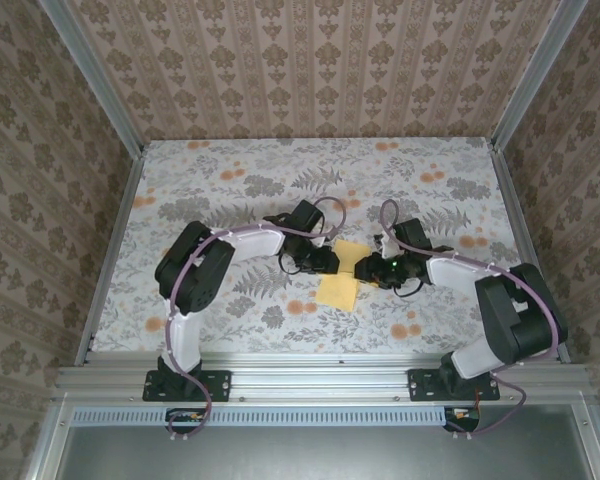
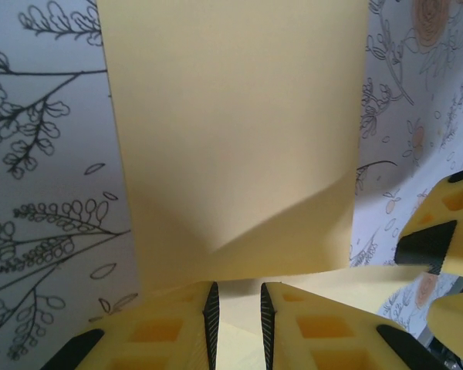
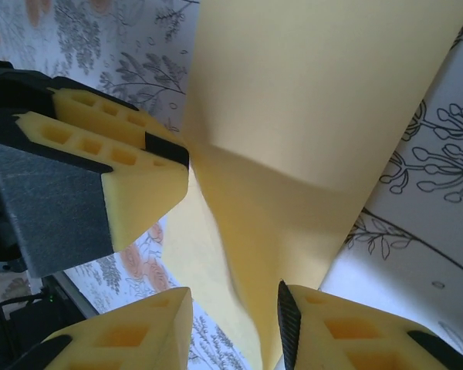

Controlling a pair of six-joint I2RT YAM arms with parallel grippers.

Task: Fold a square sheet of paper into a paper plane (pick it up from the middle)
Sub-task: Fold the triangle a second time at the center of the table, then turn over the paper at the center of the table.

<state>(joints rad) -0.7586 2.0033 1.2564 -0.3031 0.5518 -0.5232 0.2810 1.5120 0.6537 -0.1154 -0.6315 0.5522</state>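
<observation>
Yellow-orange paper is shown at the centre of the scene: the square sheet of paper (image 1: pixel 338 290), plain and unprinted, is laid on a surface (image 1: pixel 230 185) covered by a pale cloth printed with grey leaves and small orange flowers. From above, the sheet is seen bent across its middle into two panels with a narrowed waist between them. The left end effector (image 1: pixel 326 262) is placed at the sheet's left edge at that waist. The right end effector (image 1: pixel 373 269) is placed at the sheet's right edge, directly opposite. Both arms are bent inward toward the sheet.

In the left wrist view, the sheet (image 2: pixel 239 131) is spread out beyond the left end effector (image 2: pixel 238 301), and a slanted crease shadow is seen across the sheet's nearer part. The yellow foam fingers (image 2: pixel 316 327) are parted by a narrow slit, and a strip of the paper is seen within it. Whether the pads are pressed on the paper cannot be told.

In the right wrist view, a raised ridge of the sheet (image 3: pixel 316 116) is seen running down into the gap of the right end effector (image 3: pixel 235 297). Its jaws are parted, and printed cloth is visible between the paper and one finger. The left end effector (image 3: pixel 170 166) is seen at the sheet's opposite edge.
</observation>
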